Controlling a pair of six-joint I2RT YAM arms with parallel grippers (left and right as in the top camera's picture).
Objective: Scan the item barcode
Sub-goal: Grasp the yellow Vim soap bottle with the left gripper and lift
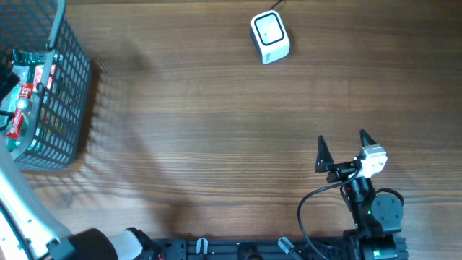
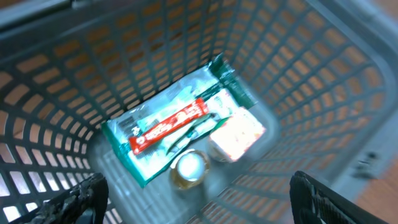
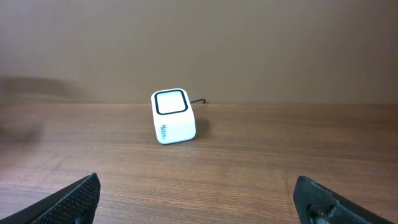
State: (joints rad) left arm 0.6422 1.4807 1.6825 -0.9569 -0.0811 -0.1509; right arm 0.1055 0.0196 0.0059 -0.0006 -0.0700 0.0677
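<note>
**Q:** Overhead view: what sits closest to the robot's edge of the bench (image 1: 216,144)?

**A:** The right arm (image 1: 372,209). The right jaws are spread wide and hold nothing, with black fingertips (image 1: 321,153) pointing out across the wood.

**Q:** And the left jaws?

**A:** The left wrist view has them hanging over the grey mesh basket (image 2: 298,56). Both fingers (image 2: 78,199) are far apart at the lower corners, with nothing between them.

**Q:** Where is the item?

**A:** In the bottom of that basket lies a green packet (image 2: 186,99) with a red label strip (image 2: 168,127), flat and skewed. Just beside it are a pale blurred pack (image 2: 239,134) and a small round yellowish thing (image 2: 189,168), both too soft-focused to name.

**Q:** And the basket itself?

**A:** It stands at the bench's left edge, partly cut off by the frame.

**Q:** Farthest out?

**A:** The white scanner (image 1: 270,36), its dark-rimmed window facing up, near the far edge. It is well apart from the basket and both arms, and a thin cable (image 1: 276,6) trails behind it
</note>
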